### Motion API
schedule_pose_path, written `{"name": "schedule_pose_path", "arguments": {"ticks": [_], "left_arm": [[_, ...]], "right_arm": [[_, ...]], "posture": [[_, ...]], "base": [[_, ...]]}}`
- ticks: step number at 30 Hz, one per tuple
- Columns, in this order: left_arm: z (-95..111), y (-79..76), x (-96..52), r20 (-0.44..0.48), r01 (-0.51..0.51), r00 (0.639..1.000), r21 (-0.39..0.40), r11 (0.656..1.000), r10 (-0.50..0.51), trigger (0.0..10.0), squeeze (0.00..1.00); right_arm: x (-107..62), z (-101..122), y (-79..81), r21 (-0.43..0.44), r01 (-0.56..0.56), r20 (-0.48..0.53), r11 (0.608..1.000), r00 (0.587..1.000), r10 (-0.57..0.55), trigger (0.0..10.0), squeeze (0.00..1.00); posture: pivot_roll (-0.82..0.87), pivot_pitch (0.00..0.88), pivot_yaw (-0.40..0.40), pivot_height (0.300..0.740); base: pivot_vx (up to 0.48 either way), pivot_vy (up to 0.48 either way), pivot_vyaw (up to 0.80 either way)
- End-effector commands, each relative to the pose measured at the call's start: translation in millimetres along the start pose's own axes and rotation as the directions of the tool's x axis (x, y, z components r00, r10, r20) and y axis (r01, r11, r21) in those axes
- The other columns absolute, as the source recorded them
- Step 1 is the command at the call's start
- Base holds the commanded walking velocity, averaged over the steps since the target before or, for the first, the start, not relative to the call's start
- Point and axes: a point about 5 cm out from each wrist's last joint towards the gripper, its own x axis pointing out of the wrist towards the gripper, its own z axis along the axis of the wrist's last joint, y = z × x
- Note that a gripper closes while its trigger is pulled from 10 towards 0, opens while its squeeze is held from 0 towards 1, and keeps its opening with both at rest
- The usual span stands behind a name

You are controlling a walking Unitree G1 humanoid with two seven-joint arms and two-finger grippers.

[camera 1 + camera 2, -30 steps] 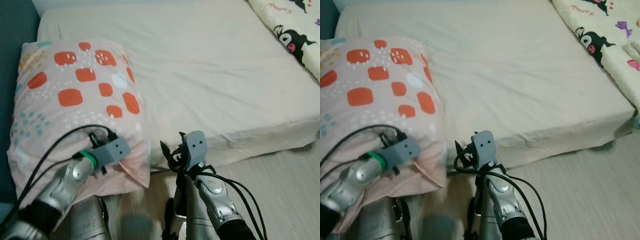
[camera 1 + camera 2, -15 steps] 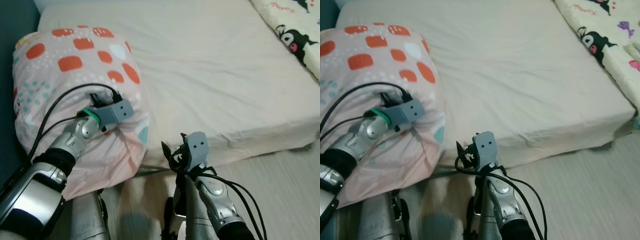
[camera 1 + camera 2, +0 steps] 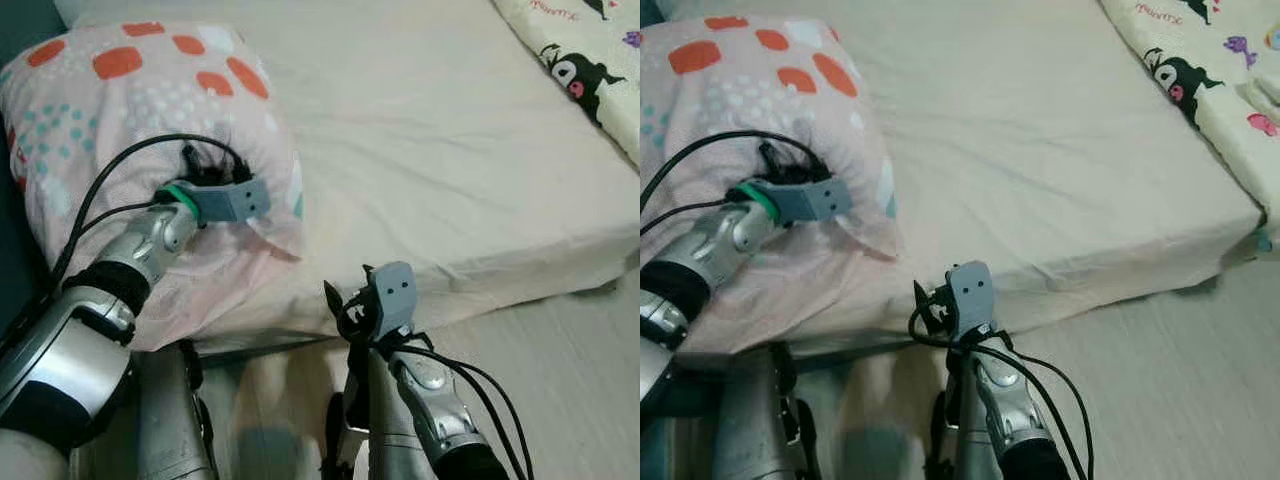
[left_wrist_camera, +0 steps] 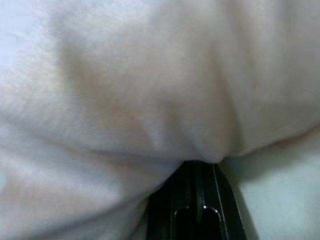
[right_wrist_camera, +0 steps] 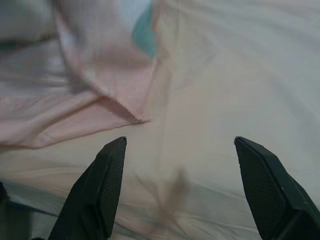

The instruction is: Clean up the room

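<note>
Big bed (image 3: 430,150) with a cream sheet, pale wood floor (image 3: 560,360) beside it, cartoon-print blanket (image 3: 1215,80) along its far right edge. A pink pillow (image 3: 120,110) with orange blotches sits at the bed's near left corner. The left gripper (image 3: 205,165) is pinched tight on its fabric; the right gripper (image 5: 180,187) hangs with fingers spread by the bed's edge.

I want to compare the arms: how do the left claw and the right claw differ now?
The left claw is shut on the pillow, on the bed; the right claw is open and empty. The left one presses into cloth; the right one hangs before the bed's edge. Both have black fingers.
</note>
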Motion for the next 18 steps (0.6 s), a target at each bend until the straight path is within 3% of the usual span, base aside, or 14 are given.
{"name": "schedule_pose_path", "arguments": {"ticks": [1,6,8,13,14,15,16,18], "left_arm": [[-27.7,-17.2,-11.8,-0.080,0.132,0.988,0.024,0.991,-0.129,0.0,0.00],[-56.1,-23.8,-24.9,-0.185,0.228,0.960,0.085,0.970,-0.210,0.0,0.00],[-71.4,-23.2,-32.2,-0.255,0.291,0.932,0.109,0.951,-0.256,0.0,0.00],[-88.5,-12.6,-41.3,-0.330,0.380,0.883,0.086,0.921,-0.333,0.0,0.00],[-93.6,-9.1,-45.0,-0.350,0.428,0.855,0.062,0.901,-0.382,0.0,0.00],[-93.6,-9.1,-45.0,-0.350,0.428,0.855,0.062,0.901,-0.382,0.0,0.00],[-97.0,-6.7,-48.0,-0.362,0.465,0.833,0.048,0.884,-0.419,0.0,0.00],[-102.8,-3.5,-54.8,-0.375,0.555,0.778,0.031,0.832,-0.505,0.0,0.00]], "right_arm": [[-6.3,-9.6,4.6,0.014,-0.007,-0.039,1.000,0.999,0.007,10.0,0.00],[-5.2,-10.5,9.9,0.022,-0.024,-0.043,0.999,0.999,0.025,10.0,0.00],[-3.9,-10.1,12.3,0.023,-0.032,-0.045,0.999,0.998,0.033,10.0,0.00],[-2.9,-9.3,13.7,0.023,-0.039,-0.047,0.999,0.998,0.040,10.0,0.00],[-3.0,-9.6,13.6,0.023,-0.040,-0.049,0.999,0.998,0.041,10.0,0.00],[-3.0,-9.6,13.6,0.023,-0.040,-0.049,0.999,0.998,0.041,10.0,0.00],[-3.1,-9.8,13.8,0.023,-0.041,-0.050,0.999,0.998,0.042,10.0,0.00],[-3.3,-10.1,14.3,0.024,-0.043,-0.050,0.999,0.998,0.045,10.0,0.00]], "posture": [[0.04,0.273,-0.081,0.539],[0.04,0.278,-0.087,0.539],[0.04,0.278,-0.087,0.539],[0.05,0.280,-0.087,0.539],[0.05,0.280,-0.089,0.539],[0.05,0.280,-0.089,0.539],[0.05,0.280,-0.089,0.539],[0.05,0.280,-0.089,0.539]], "base": [[0.000,0.000,0.00],[0.000,0.000,0.00],[0.000,0.000,0.00],[0.000,0.000,0.00],[0.000,0.000,0.00],[0.000,0.000,0.00],[0.000,0.000,0.00],[0.000,0.000,0.00]]}}
